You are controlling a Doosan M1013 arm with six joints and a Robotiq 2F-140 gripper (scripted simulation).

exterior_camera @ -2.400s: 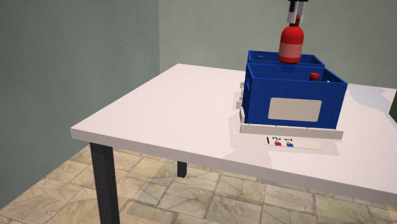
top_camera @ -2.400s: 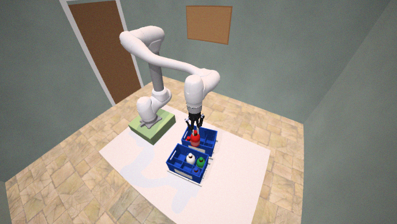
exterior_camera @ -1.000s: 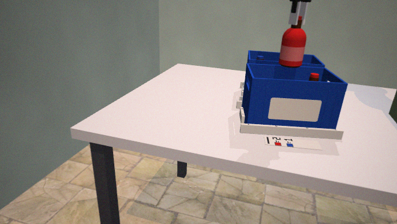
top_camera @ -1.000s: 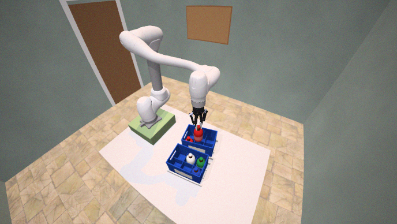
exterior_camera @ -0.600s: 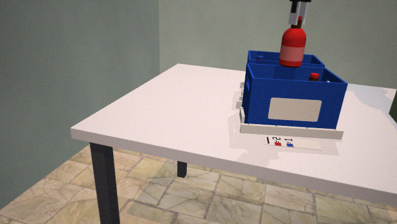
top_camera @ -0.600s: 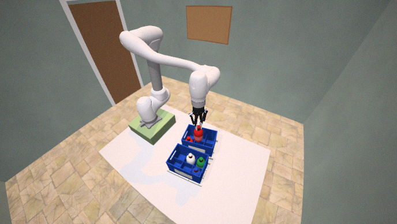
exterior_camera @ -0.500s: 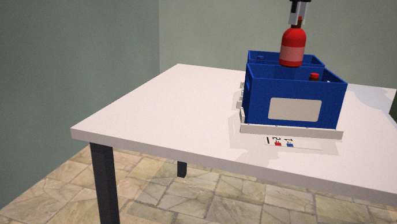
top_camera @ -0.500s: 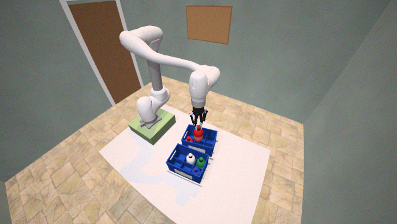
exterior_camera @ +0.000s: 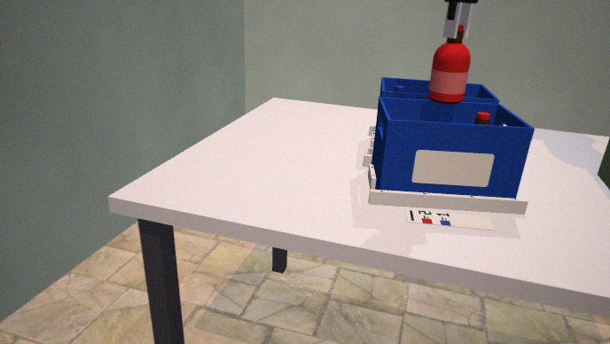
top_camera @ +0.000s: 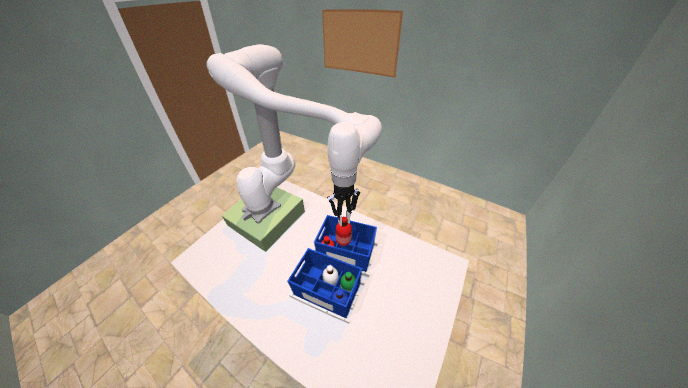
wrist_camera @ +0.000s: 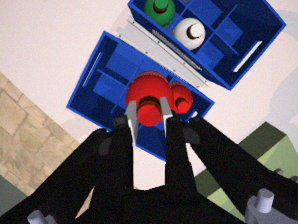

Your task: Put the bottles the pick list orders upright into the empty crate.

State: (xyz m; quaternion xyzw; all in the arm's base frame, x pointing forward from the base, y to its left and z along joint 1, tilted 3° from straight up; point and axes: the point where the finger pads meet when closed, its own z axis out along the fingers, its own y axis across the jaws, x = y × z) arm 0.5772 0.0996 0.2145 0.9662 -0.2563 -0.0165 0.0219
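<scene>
My gripper (exterior_camera: 457, 28) is shut on the neck of a red bottle with a pink label (exterior_camera: 449, 73). It holds the bottle upright over the blue crate next to the pick list (exterior_camera: 452, 152), with the base about at rim height. In the wrist view the fingers clamp the red bottle (wrist_camera: 149, 99). A second red bottle (exterior_camera: 482, 117) stands in this crate and also shows in the wrist view (wrist_camera: 181, 99). The pick list (exterior_camera: 449, 219) shows a red mark and a blue mark; its numerals are small.
Both crates sit side by side in pale holders on the white table (exterior_camera: 288, 177). The arm's green base block (top_camera: 263, 216) stands at the table's far corner. The table's edge runs just in front of the pick list.
</scene>
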